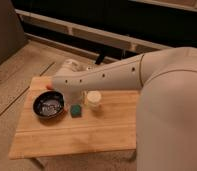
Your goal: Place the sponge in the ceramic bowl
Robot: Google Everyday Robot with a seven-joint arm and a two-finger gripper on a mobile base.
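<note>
One ceramic bowl (48,106) on wooden table (67,136), sponge (75,111) outside just beside it, white cup (93,99) near, gripper (73,98) spread above sponge.

Dim warm light, dark backdrop, pale glints in ceramic bowl (48,107), claw (68,96) shaded beside it
</note>
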